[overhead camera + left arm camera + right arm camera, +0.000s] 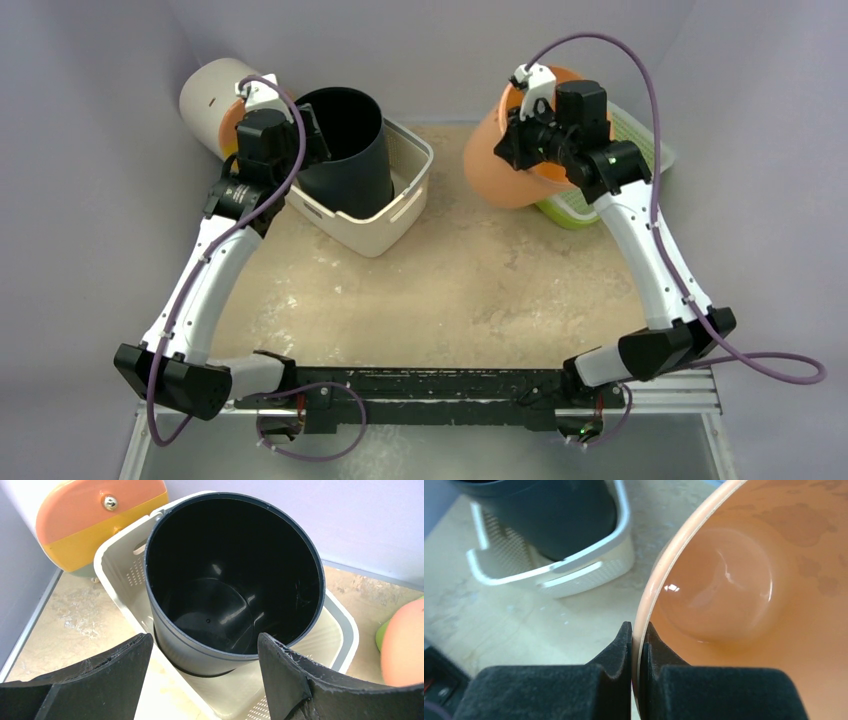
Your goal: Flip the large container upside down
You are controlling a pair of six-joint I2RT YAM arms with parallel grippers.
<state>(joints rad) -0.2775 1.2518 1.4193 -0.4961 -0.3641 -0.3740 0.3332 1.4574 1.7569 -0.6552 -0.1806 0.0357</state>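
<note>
An orange container [500, 165] is tipped on its side at the back right, its opening facing the right wrist camera. My right gripper [517, 140] is shut on the container's rim, one finger inside and one outside; the right wrist view shows the grip [639, 630] and the container's inside [749, 580]. A tall black bucket [345, 150] stands upright, mouth up, in a white basket [385, 228]. My left gripper [300, 130] is open and empty at the bucket's near rim; its fingers straddle the bucket's wall [200, 652] without touching it.
A white, orange and yellow cylinder [212, 100] lies at the back left, beside the basket [117, 565]. A green basket [640, 140] sits under and behind the orange container. Purple walls close in the back and sides.
</note>
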